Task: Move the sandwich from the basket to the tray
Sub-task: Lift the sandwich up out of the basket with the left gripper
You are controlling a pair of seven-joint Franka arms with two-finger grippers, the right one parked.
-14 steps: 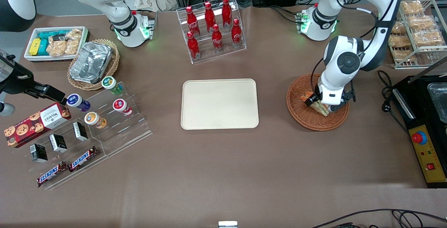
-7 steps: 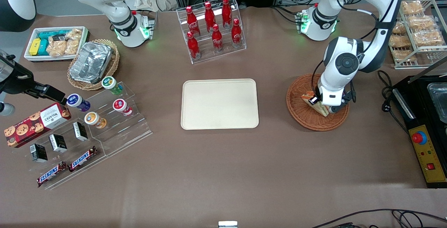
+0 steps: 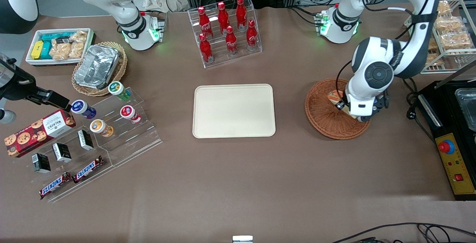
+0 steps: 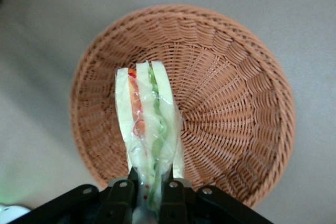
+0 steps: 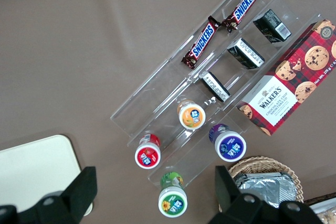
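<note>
Front view: I find the working arm's gripper [image 3: 344, 106] over the reddish-brown wicker basket [image 3: 322, 118], above the part of it toward the working arm's end of the table. Only a small orange and pale piece of the sandwich [image 3: 335, 96] shows at the edge of the arm's wrist; the rest is covered by the arm. From here I cannot judge whether the sandwich touches the weave. The cream tray [image 3: 234, 111] lies flat at the table's middle, well apart from the basket, toward the parked arm's end, with nothing on it. A clear rack of red cola bottles [image 3: 226, 29] stands farther from the camera than the tray.

Left wrist view: I see the two black fingers [image 4: 122, 191] closed narrow on the wrapped sandwich [image 4: 148, 127], gripping it at one end. The wedge stands on edge out from the gripper [image 4: 146, 188], its cut face showing white bread with orange-red and green layers under clear film. The basket [image 4: 236, 98] lies beneath it, and the sandwich appears raised off the basket floor.

Right wrist view: I note one corner of the tray [image 5: 31, 174], and beside it a clear stepped stand with small lidded cups [image 5: 189, 115], chocolate bars [image 5: 242, 3] and a red biscuit box [image 5: 287, 79].
</note>
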